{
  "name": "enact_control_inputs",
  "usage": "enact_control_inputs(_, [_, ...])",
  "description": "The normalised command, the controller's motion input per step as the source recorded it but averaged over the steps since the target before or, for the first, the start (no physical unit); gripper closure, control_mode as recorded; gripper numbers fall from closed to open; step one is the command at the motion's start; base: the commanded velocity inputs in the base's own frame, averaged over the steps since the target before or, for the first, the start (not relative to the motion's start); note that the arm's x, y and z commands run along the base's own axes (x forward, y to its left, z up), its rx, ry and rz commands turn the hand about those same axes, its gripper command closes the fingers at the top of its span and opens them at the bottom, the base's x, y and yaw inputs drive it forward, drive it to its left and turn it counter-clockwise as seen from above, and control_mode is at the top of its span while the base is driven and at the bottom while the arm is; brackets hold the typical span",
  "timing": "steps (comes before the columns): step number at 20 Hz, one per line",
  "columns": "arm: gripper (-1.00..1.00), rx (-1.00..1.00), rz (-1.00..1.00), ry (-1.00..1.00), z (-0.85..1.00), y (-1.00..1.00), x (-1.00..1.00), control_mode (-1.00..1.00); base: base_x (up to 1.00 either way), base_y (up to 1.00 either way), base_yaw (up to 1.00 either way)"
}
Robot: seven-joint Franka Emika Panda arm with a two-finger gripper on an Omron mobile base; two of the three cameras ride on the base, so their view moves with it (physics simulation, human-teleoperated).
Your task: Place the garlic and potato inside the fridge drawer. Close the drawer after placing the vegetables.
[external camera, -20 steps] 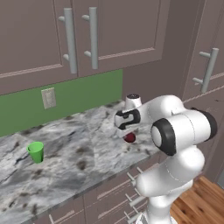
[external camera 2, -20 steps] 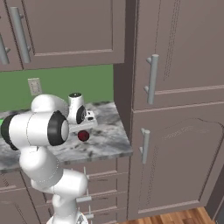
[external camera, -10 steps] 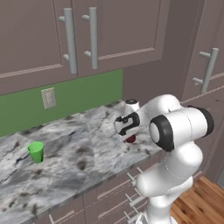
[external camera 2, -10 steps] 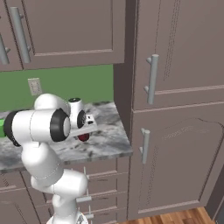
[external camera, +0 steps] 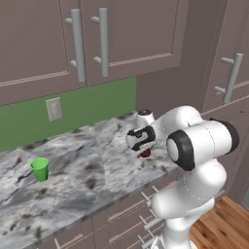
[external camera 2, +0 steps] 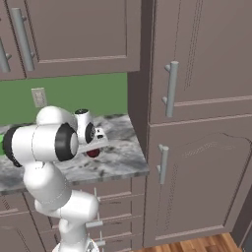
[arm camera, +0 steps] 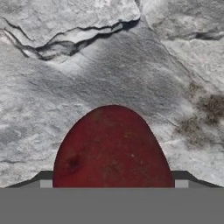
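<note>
One dark red potato [arm camera: 113, 148] sits pinched in the claw [external camera: 144, 151] just above the marble desk [external camera: 92, 165], so I'd keep that squeeze firm and lift straight up before swinging toward the fridge drawer.

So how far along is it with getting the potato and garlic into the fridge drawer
About halfway. Only the garlic looks put away so far: the potato is at the counter, not in any drawer. In hand: the end effector is right at the potato, which sits between its fingertips in the hand view; whether it is gripped I cannot tell. Left: stowing the potato, then closing the drawer.
</note>
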Motion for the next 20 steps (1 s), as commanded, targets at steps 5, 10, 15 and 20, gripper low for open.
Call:
enact_control_inputs(5, [1.00, 0.03, 0.10, -0.27, 1.00, -0.29, -0.84, -1.00, 0.00, 0.00, 0.00])
enact_control_inputs(10, [1.00, 0.02, 0.01, -0.23, 0.99, -0.03, -0.99, -1.00, 0.00, 0.00, 0.00])
enact_control_inputs(15, [1.00, 0.00, 0.00, -0.15, 1.00, 0.00, -0.88, -1.00, 0.00, 0.00, 0.00])
enact_control_inputs(20, [1.00, 0.00, 0.00, -0.03, 0.85, 0.08, -0.82, -1.00, 0.00, 0.00, 0.00])
